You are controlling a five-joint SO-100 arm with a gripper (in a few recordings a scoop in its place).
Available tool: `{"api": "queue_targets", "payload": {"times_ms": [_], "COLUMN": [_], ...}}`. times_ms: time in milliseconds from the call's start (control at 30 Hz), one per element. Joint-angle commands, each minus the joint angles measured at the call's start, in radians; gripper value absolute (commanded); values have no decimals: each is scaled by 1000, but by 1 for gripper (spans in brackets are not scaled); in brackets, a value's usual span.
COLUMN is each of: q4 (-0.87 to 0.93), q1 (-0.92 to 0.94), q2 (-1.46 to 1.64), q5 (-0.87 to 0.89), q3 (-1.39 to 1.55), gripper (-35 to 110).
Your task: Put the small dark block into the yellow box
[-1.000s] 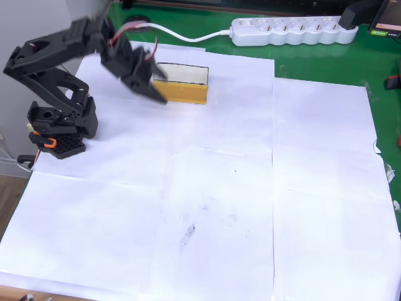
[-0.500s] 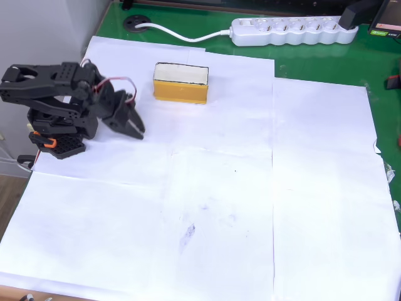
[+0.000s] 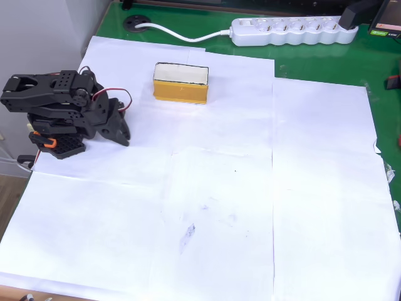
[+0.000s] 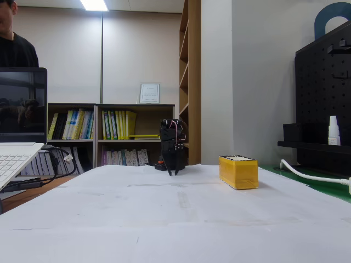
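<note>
The gripper (image 3: 123,133) is folded low beside the arm's base, its fingers together and holding nothing. The yellow box (image 3: 181,83) sits apart from it, up and to the right in the overhead view, long axis running left-right. No small dark block lies on the paper, so it is probably inside the box already.

Overhead view: we cannot tell how the jaws of the gripper (image 3: 123,133) stand, since the folded arm covers them. The yellow box (image 3: 180,83) shows us a pale top; its contents cannot be made out. The power strip (image 3: 294,30) is wholly in view near the top edge. Fixed view: the gripper (image 4: 174,171) is too small to read.
</note>
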Motion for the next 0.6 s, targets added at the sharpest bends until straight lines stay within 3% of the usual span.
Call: {"api": "queue_targets", "payload": {"times_ms": [0, 567], "q4": [84, 91], "q1": [-5, -17], "q2": [-2, -9], "q5": [-6, -8], "q3": [23, 23], "gripper": [0, 0]}}
